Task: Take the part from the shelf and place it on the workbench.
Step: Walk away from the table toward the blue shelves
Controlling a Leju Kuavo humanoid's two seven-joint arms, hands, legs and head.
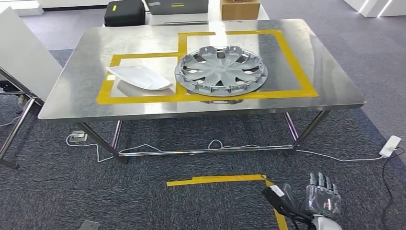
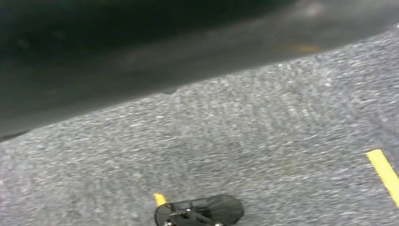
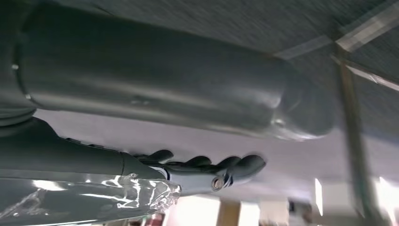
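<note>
I see the wheel cover (image 1: 221, 70) lying flat on the tabletop (image 1: 72, 91) inside the yellow tape. My right hand (image 1: 321, 197) hangs low, fingers released, holding nothing. Left hand: cannot tell. Best to withdraw without bumping.

Background clutter behind and below

Black case (image 1: 124, 13) and cardboard box (image 1: 240, 9) at the back; white adapter (image 1: 390, 146), cable (image 1: 201, 147) and yellow tape (image 1: 215, 180) on grey carpet (image 1: 143, 196).

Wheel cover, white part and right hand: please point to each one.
Wheel cover (image 1: 221, 70), head view, on its hub.
White part (image 1: 140, 76), head view, its flat middle.
Right hand (image 1: 321, 196), head view, back of the hand.
</note>
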